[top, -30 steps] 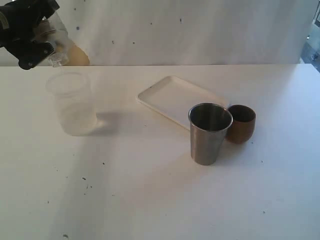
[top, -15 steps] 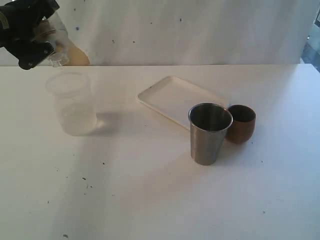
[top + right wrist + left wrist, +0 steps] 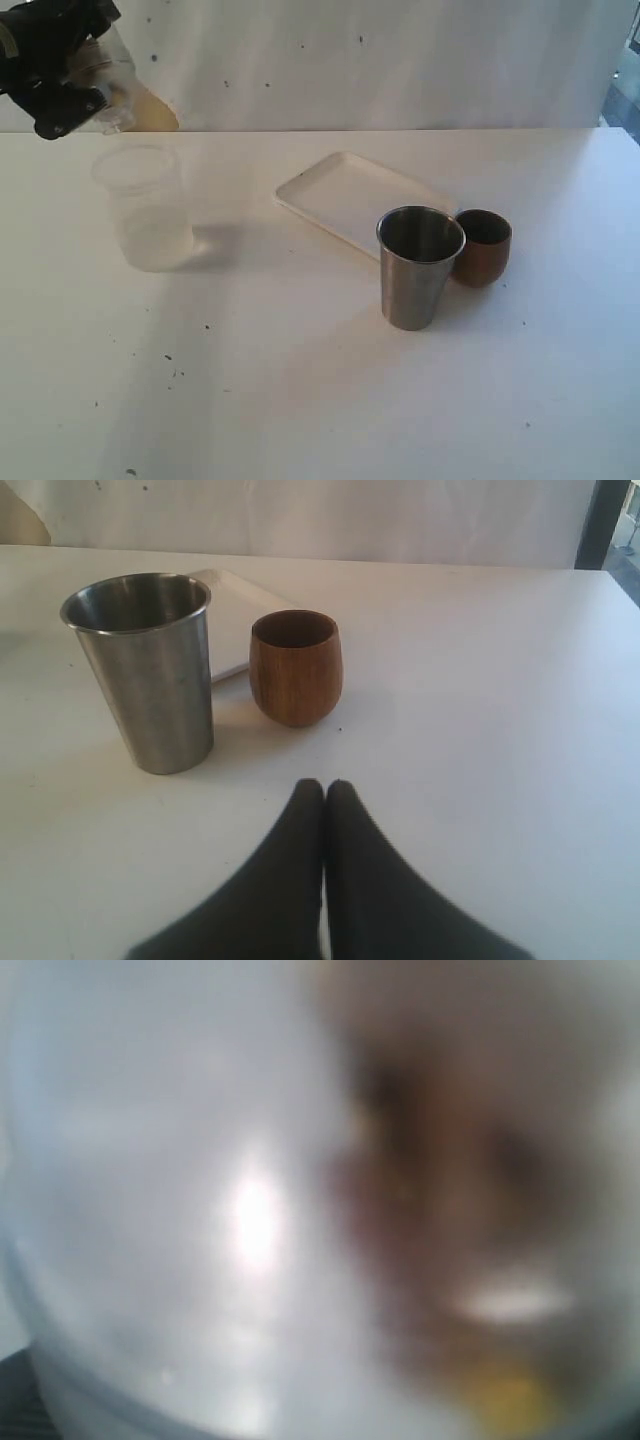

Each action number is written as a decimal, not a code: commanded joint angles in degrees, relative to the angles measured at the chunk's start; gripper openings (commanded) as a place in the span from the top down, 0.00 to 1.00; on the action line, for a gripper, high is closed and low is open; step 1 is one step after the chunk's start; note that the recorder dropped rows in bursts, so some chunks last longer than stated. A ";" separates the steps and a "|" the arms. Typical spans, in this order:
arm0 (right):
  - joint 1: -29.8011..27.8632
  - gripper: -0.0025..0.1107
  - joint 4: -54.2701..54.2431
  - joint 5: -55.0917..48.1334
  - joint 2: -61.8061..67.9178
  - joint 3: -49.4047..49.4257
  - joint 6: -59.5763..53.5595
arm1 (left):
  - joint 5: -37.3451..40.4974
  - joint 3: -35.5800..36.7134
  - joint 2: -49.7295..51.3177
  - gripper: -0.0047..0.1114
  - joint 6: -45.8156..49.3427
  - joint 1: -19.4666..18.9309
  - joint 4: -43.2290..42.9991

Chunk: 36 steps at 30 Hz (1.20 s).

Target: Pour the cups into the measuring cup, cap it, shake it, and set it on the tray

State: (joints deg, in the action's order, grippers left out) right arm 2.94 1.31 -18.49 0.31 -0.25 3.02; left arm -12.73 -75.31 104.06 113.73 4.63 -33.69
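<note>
Pouring stage, as judged from the layout. The left gripper (image 3: 80,82), raised over the far left corner of the white desk (image 3: 300,400), is clamped round a tilted, cloudy frosted plastic cup (image 3: 110,65), which fills the left wrist view as a milky blur. The tall, clear, slightly tapered plastic measuring cup (image 3: 148,210) stands upright on the desk just below the held cup, a little toward the near edge, mouth up, long axis vertical, the two apart; whether it holds liquid cannot be told. The left arm is by far the nearer to it. The right gripper (image 3: 323,792), pressed shut and empty, hangs low over the desk with the tall tapered stainless-steel tumbler (image 3: 418,265) and, just beside that, the rounded dark brown wooden cup (image 3: 483,248) ahead of it; both stand at the right end of the flat white rectangular tray (image 3: 340,195), mid-desk
</note>
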 commanded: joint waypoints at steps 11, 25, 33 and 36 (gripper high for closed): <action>-0.11 0.98 0.04 0.50 -0.31 0.25 0.14 | -2.17 -0.73 -0.71 0.96 0.63 0.17 -3.55; -0.11 0.98 0.04 0.50 -0.31 0.25 0.14 | -2.14 -0.73 -0.71 0.96 -0.67 0.17 -5.18; -0.11 0.98 0.04 0.50 -0.31 0.25 0.14 | -5.96 -0.73 -0.82 0.96 -60.21 0.17 23.70; -0.11 0.98 0.04 0.50 -0.31 0.25 0.14 | -7.13 -0.73 -2.09 0.96 -83.08 0.04 45.82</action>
State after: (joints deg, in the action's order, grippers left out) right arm 2.94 1.31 -18.49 0.31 -0.25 3.02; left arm -16.38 -75.31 104.08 54.17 4.65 -8.33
